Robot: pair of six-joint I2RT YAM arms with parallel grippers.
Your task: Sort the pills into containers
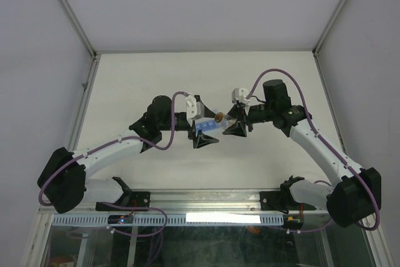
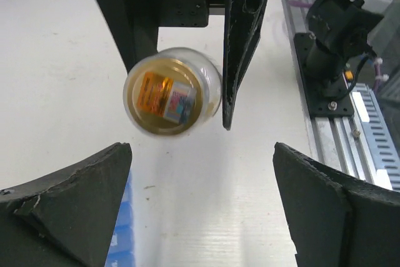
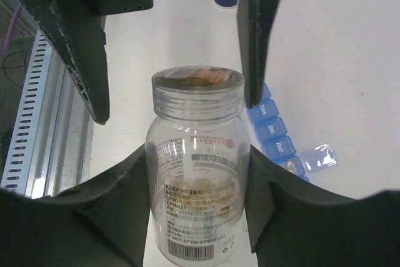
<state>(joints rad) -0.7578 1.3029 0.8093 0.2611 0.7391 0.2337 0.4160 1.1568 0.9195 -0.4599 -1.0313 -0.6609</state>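
Pinching bottle (image 3: 197,101), right end effector (image 3: 196,168), left end effector (image 2: 201,154) spread, containers (image 3: 273,132) beside

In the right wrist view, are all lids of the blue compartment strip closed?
No; on the blue compartment strip, one clear-blue lid lies flipped open to the side.

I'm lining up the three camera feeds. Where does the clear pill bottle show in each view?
Top external: the clear bottle is at centre, where the two arms meet.
Left wrist: seen end-on, upper centre-left.
Right wrist: centre, clamped in the right gripper.
Shared landmark: the blue compartment strip, lower left in the left wrist view, right of the bottle in the right wrist view.
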